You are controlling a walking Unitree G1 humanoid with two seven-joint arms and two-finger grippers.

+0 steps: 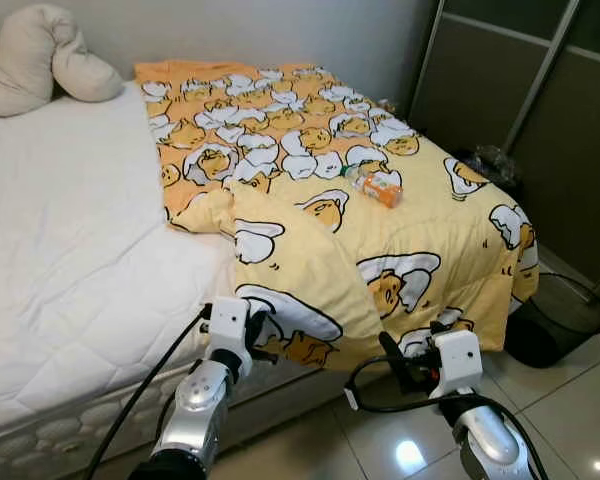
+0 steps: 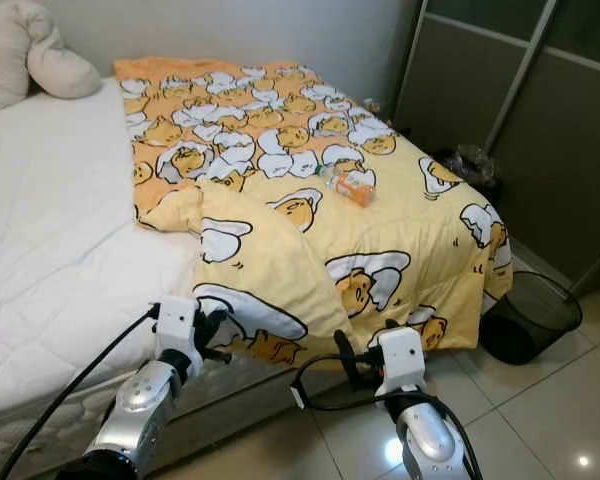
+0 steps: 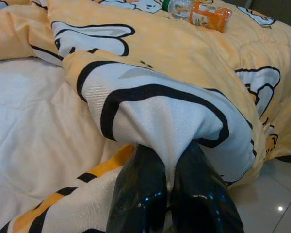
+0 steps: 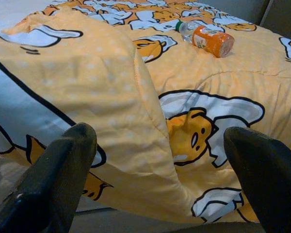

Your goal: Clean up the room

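Left hand (image 3: 170, 194) pinching blanket (image 1: 380, 215) fold; right hand (image 4: 157, 179) spread beside edge. Lift evenly, mind bottle (image 1: 373, 185) rolling.

The head's two eyes are looking down and forward over the bed (image 1: 70, 250). Each wrist camera is sitting close to the yellow blanket (image 4: 136, 73), and all views are sharing the orange bottle (image 1: 373, 185) lying upon it.
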